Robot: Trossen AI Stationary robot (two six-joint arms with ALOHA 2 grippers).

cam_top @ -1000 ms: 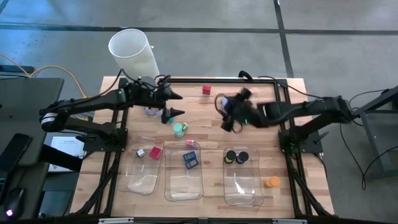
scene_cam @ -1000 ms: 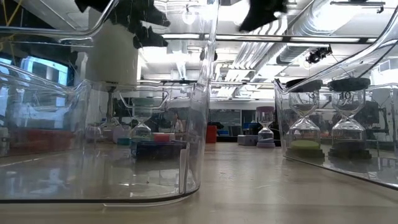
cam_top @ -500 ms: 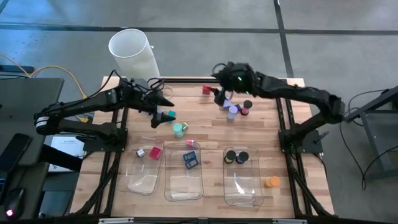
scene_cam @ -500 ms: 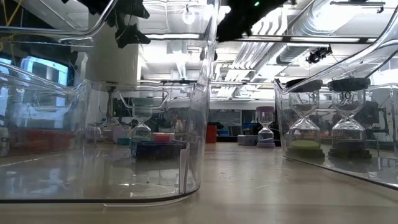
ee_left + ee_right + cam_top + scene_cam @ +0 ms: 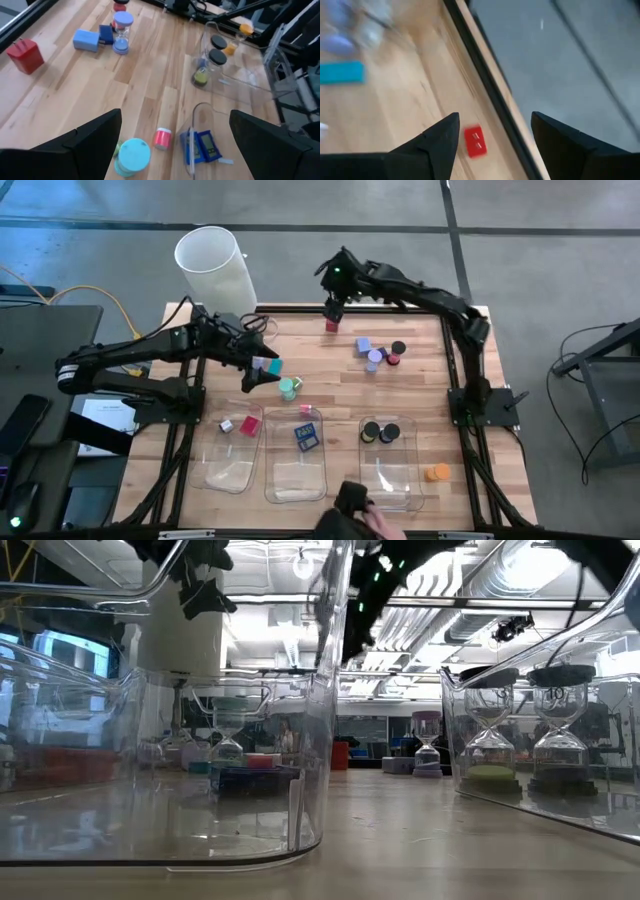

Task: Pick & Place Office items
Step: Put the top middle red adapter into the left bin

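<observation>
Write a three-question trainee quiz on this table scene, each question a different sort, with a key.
1. True or false: the right hand hovers over the red cube at the table's far edge.
2. Which clear tray holds the two black-capped timers? A) left B) middle C) right
3. Fill in: the orange cap lies ___ the trays.

Key: 1 true. 2 C, the right tray. 3 outside.

almost no text, label or number can be read on anything here.
</observation>
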